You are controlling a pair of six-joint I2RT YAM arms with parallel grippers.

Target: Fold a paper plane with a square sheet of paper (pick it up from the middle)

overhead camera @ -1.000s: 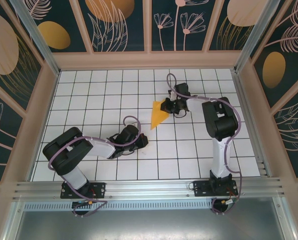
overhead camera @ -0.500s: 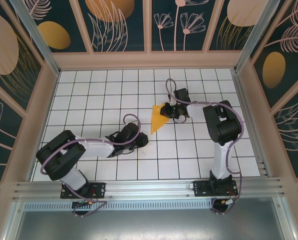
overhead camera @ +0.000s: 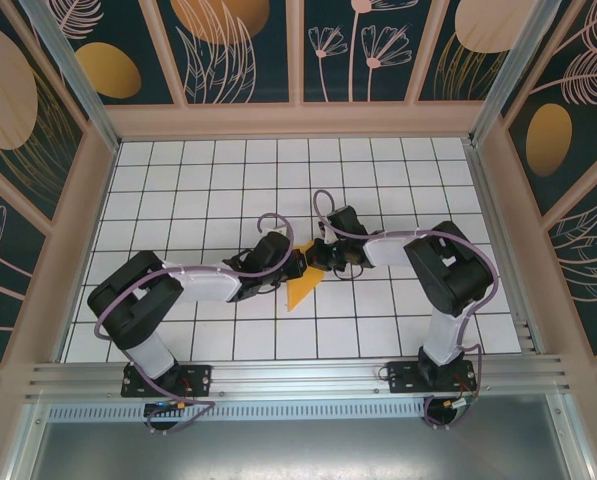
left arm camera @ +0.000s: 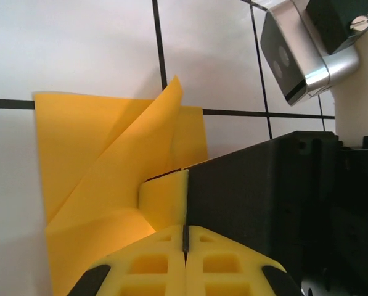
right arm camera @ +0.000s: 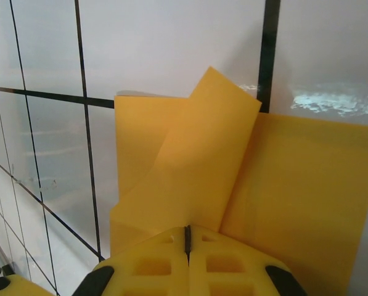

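Observation:
The orange-yellow sheet of paper [overhead camera: 300, 288], folded into layered flaps, lies near the middle of the white grid table [overhead camera: 178, 190]. My right gripper [overhead camera: 315, 256] is shut on its upper edge. In the right wrist view the paper [right arm camera: 196, 166] fans out straight from the closed fingertips [right arm camera: 187, 228]. My left gripper [overhead camera: 295, 263] is shut and meets the right one tip to tip. In the left wrist view one raised flap of the paper [left arm camera: 103, 160] stands just left of the closed tips [left arm camera: 185, 227]. No paper shows in their slit. The right gripper's black body [left arm camera: 264, 197] fills the space beside them.
The wooden walls with floral panels [overhead camera: 298, 120] close in the table on three sides. An aluminium rail [overhead camera: 278, 378] runs along the near edge by the arm bases. The right wrist's camera housing [left arm camera: 294, 55] hangs close above the left fingers.
My right gripper has carried the paper down and to the left, towards the table's middle. My left gripper has swung up and right to meet it at the paper's top.

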